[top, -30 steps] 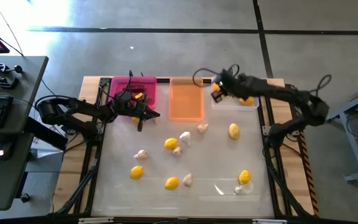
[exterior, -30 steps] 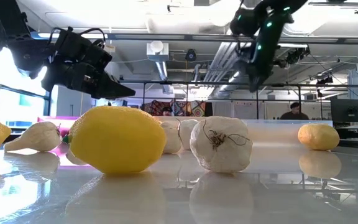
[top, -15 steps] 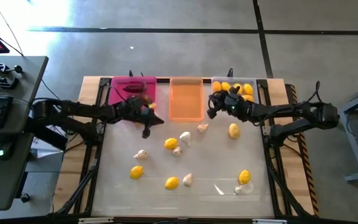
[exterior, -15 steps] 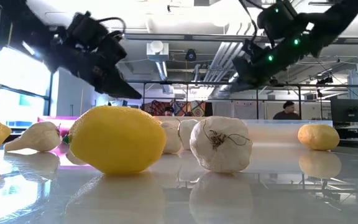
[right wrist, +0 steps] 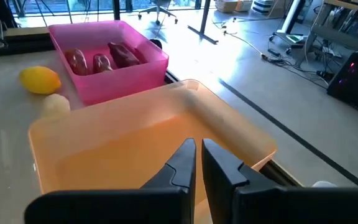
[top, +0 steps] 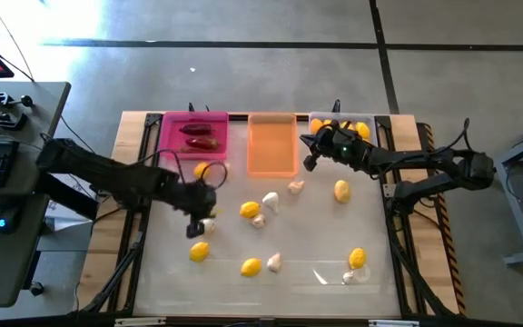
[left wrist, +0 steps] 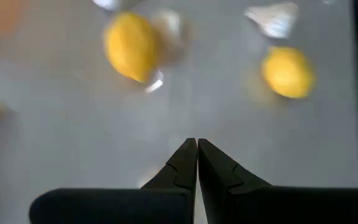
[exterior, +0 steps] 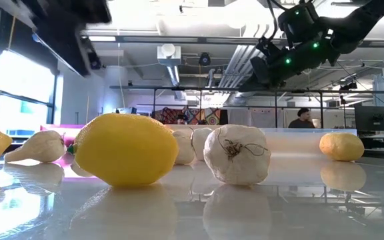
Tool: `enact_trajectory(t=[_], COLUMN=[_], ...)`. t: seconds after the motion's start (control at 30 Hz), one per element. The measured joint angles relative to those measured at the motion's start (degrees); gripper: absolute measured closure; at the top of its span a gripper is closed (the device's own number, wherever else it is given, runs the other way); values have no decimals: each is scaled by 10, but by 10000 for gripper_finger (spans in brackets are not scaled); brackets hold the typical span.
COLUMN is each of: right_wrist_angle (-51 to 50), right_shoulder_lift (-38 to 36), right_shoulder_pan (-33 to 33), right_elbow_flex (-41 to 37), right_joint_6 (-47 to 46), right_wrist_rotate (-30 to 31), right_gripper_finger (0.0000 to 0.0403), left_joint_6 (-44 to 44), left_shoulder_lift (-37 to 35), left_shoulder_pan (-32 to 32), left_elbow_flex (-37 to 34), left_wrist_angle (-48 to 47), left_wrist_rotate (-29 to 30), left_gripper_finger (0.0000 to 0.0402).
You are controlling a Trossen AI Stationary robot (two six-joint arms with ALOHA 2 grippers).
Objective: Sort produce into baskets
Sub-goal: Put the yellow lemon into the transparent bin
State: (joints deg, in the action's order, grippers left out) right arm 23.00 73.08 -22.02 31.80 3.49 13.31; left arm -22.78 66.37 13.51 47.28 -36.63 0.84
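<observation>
White table [top: 370, 218] on a concrete floor, three baskets in a row at your far edge: pink basket [top: 172, 134] with dark red chilies [top: 199, 135], empty orange basket [top: 271, 145], clear basket [top: 369, 123] with lemons in it; loose lemons [top: 251, 210] and garlic bulbs [top: 273, 262] are scattered mid-table. Your left gripper [top: 197, 226] is pinched closed and holds nothing, well above the table beside a garlic bulb [top: 208, 224] and near a lemon [top: 200, 252]. Your right gripper [top: 310, 156] is also pinched closed with nothing in it, hovering at the orange basket's right edge, beside the clear one.
</observation>
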Motion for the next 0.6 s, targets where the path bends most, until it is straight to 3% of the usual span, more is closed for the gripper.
enact_trajectory(t=[0.27, 0.43, 0.6], right_wrist_angle=[-9, -25, -32], right_shoulder_lift=[0, 0, 0], right_shoulder_pan=[-1, -1, -1], right_elbow_flex=[0, 0, 0], right_joint_6=[-6, -6, -5], right_wrist_rotate=[0, 0, 0], right_gripper_finger=[387, 387, 387], left_joint_6=[-245, -365, -406], left_shoulder_lift=[-1, 9, 32], left_shoulder_pan=[125, 183, 215], left_elbow_flex=[43, 44, 44], left_wrist_angle=[-88, -112, -132], left_wrist_rotate=[4, -12, 15], left_gripper_finger=[374, 325, 265])
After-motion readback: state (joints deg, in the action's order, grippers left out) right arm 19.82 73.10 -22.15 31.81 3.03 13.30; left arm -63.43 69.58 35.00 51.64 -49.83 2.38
